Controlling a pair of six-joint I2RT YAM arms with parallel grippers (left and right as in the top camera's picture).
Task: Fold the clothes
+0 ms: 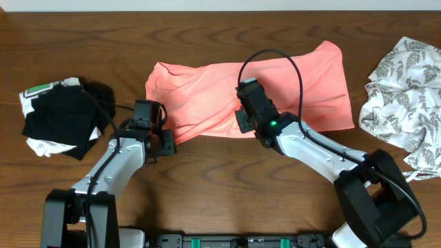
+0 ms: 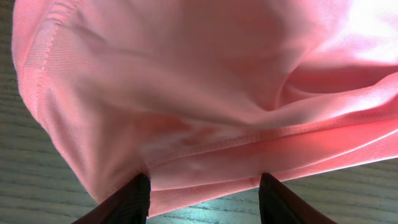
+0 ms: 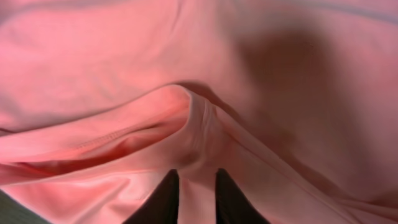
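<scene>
Salmon-pink T-shirt (image 1: 207, 89) lay crosswise at the middle of the tabletop (image 1: 220, 207), rumpled and not yet folded. It was between a black-and-white bundle (image 1: 58, 120) at the left and a white leaf-print garment (image 1: 406, 103) at the right. The right gripper (image 3: 197, 186) stood on the near hem at mid-length, its jaws narrow with a raised ridge of fabric loose beneath them. The left gripper (image 2: 204, 186) sat at the near left corner with its jaws well apart. The seamed hem lay across the gap and was not clamped. The step in hand appeared to be taking hold of the near edge for a first fold. The next move probably called for both grippers to close on the hem, so that both points could be carried across together.
</scene>
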